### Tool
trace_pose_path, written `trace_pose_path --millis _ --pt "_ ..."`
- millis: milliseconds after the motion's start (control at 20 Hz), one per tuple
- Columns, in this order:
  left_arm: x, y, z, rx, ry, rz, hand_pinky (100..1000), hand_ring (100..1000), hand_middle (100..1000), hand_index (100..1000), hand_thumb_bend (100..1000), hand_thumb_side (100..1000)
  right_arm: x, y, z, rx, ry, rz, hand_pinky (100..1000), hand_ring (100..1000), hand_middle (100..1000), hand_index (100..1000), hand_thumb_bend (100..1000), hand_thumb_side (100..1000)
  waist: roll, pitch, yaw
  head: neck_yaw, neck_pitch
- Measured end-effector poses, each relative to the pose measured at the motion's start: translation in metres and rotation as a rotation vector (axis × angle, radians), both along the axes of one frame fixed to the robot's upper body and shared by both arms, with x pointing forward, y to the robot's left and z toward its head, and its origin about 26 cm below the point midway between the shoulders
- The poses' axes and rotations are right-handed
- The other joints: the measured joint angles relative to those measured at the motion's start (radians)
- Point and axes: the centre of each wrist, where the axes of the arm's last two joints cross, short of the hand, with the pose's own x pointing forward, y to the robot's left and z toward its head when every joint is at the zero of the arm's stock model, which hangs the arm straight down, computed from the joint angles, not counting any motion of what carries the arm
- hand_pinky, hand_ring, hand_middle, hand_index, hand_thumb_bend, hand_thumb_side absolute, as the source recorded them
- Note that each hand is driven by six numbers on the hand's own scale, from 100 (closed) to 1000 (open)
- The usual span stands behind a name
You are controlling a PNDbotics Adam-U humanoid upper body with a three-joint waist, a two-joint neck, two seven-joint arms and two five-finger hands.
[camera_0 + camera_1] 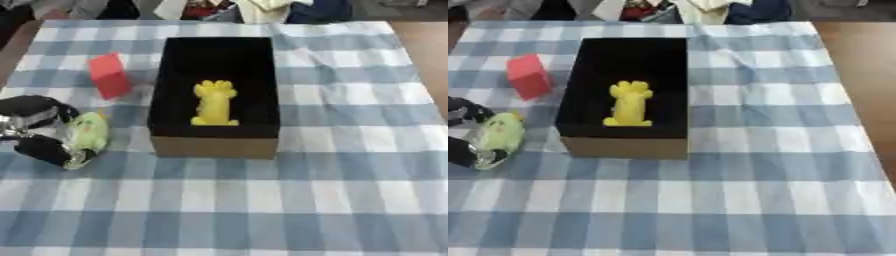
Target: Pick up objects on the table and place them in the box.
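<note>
A cardboard box (215, 146) with a black inside stands in the middle of the checked table. A yellow figure (214, 103) lies inside it. Left of the box a red block (109, 75) stands on the cloth. At the left edge my left hand (37, 131) is curled round a pale green soft toy (87, 137), which sits just left of the box's near corner. Black fingers (45, 150) wrap under the toy and another part of the hand sits above it. My right hand shows in neither view.
The blue and white checked cloth (332, 190) covers the table. Bare wood (859, 75) shows at the right. Clothing and people's shapes line the far edge (254, 10).
</note>
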Motion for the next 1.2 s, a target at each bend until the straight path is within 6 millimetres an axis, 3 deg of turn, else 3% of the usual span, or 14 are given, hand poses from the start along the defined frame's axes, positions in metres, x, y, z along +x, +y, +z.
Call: trace_pose_path --millis 250,400,650,1000,1200 --pt "0.005 0.001 -0.005 0.024 0.015 0.008 852 828 722 884 383 544 0.001 0.003 0.004 0.004 0.004 0.006 922 914 880 857 247 959 0.001 0.000 -0.001 0.003 0.000" --pt "0.006 0.001 -0.004 0.050 -0.001 0.014 802 762 640 848 281 495 0.001 0.003 0.004 0.005 0.008 0.006 923 914 880 855 246 962 0.002 0.000 -0.001 0.003 0.000" --pt "0.005 -0.005 -0.003 0.089 -0.046 0.019 771 720 605 822 108 436 0.001 0.003 0.003 0.009 0.014 0.005 924 912 879 855 245 966 0.002 0.000 -0.001 0.003 0.000" --pt "-0.005 -0.020 0.010 0.083 -0.101 -0.042 778 740 630 834 125 539 0.001 0.003 0.002 0.016 0.018 0.002 924 911 878 855 243 967 0.005 0.000 0.000 -0.005 0.000" --pt "-0.012 -0.028 0.022 0.072 -0.143 -0.077 766 726 616 823 100 512 0.001 0.003 0.001 0.016 0.024 0.000 924 911 878 855 243 967 0.007 0.000 0.004 -0.007 0.000"
